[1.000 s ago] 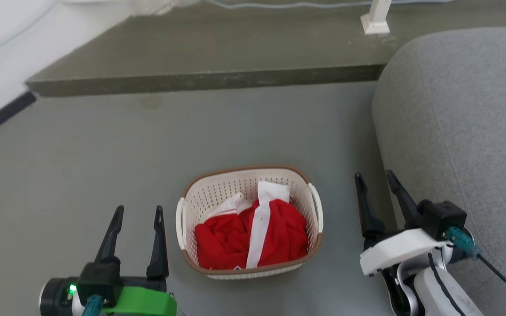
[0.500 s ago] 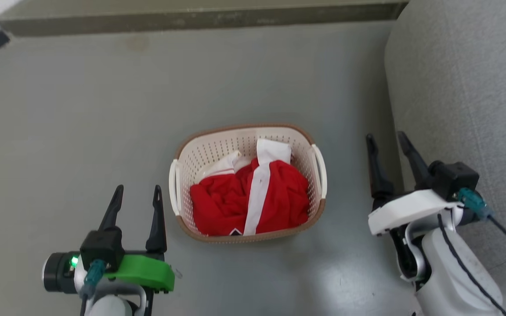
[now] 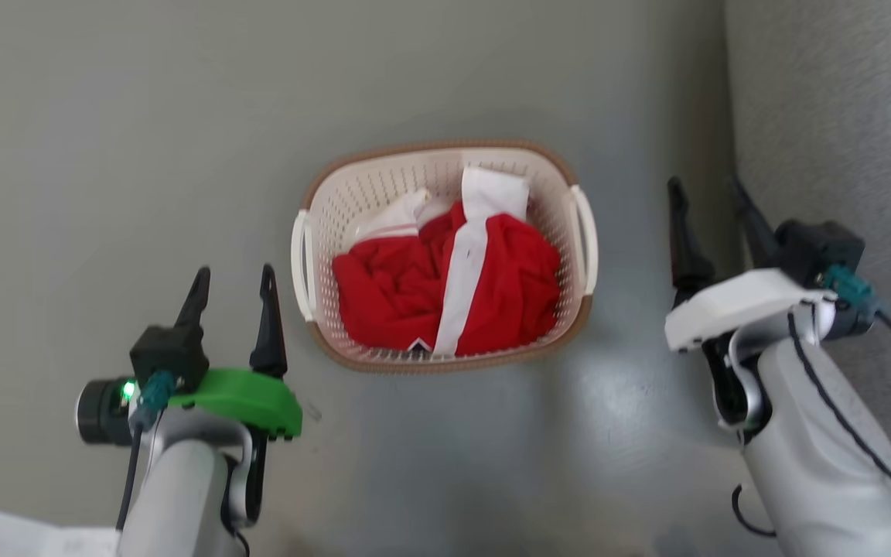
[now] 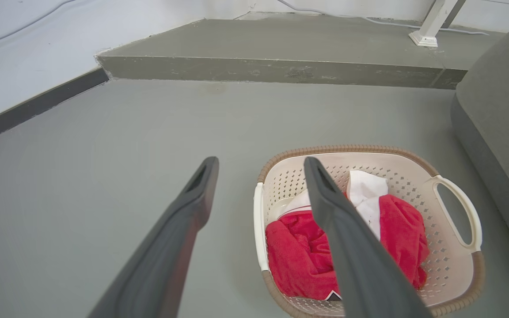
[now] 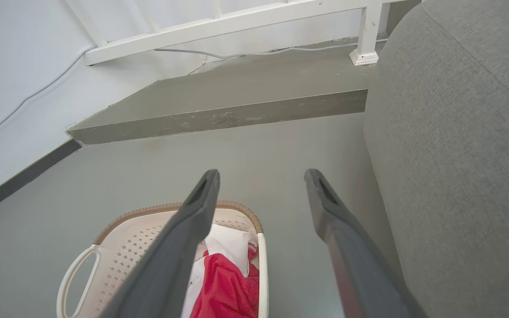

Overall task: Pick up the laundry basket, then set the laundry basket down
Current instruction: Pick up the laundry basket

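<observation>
on the grey floor (image 3: 144, 116) right in front of the robot, the laundry basket (image 3: 372, 193) sits flat between the two arms, with a red garment (image 3: 492, 286) and a white cloth (image 3: 492, 189) bundled inside. from where i stand, the job looks barely begun: nothing is lifted and nothing is gripped. the left end effector (image 3: 234, 271) hangs just beside the basket's left handle (image 3: 302, 263), fingers spread and empty. the right end effector (image 3: 704, 186) sits a little further off from the right handle (image 3: 586, 240), also spread wide with nothing between its fingers. so the whole pick-up is left to do. i'd guess each side has to close in on a loop handle, raise the basket level, then lower it again.

the floor is smooth, painted grey, with a dull sheen near the basket. a grey upholstered sofa (image 3: 824, 100) crowds the right arm closely. further back there is a low raised concrete step (image 4: 281, 48), a white railing post (image 4: 431, 26) standing on it, and a pale wall (image 4: 24, 44) with a dark skirting strip along its foot.
</observation>
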Available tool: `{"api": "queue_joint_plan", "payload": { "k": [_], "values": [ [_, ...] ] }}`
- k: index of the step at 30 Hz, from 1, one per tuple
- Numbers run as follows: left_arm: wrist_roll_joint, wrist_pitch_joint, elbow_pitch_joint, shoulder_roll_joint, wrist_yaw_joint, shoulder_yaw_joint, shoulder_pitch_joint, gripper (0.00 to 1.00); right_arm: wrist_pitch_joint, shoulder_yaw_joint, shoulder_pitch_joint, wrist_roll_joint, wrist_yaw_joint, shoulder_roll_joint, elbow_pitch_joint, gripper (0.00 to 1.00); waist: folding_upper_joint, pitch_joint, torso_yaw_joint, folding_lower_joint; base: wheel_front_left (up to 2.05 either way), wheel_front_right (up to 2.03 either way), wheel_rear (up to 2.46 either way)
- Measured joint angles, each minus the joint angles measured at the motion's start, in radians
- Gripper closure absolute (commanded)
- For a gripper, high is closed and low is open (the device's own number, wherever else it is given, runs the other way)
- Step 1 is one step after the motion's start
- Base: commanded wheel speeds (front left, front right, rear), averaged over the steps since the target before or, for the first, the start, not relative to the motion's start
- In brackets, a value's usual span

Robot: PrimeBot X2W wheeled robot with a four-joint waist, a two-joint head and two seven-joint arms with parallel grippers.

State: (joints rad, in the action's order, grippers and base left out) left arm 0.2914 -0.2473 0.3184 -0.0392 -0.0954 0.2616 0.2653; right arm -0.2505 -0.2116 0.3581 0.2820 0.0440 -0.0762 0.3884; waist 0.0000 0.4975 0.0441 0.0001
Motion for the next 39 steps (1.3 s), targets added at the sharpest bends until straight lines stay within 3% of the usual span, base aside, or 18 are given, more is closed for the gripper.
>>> {"api": "queue_joint_plan", "payload": {
  "k": [28, 39],
  "values": [
    [0.113, 0.009, 0.233, 0.015, 0.017, 0.140, 0.397, 0.00, 0.011, -0.002, 0.277, -0.011, -0.018, -0.021, 0.184, 0.00, 0.0000, 0.359, 0.053, 0.0000, 0.00, 0.00, 0.00],
    [0.149, 0.007, 0.333, 0.017, 0.026, 0.182, 0.474, 0.00, 0.012, -0.014, 0.340, -0.017, -0.035, -0.022, 0.263, 0.00, 0.0000, 0.468, 0.068, 0.0000, 0.00, 0.00, 0.00]
  ]
}}
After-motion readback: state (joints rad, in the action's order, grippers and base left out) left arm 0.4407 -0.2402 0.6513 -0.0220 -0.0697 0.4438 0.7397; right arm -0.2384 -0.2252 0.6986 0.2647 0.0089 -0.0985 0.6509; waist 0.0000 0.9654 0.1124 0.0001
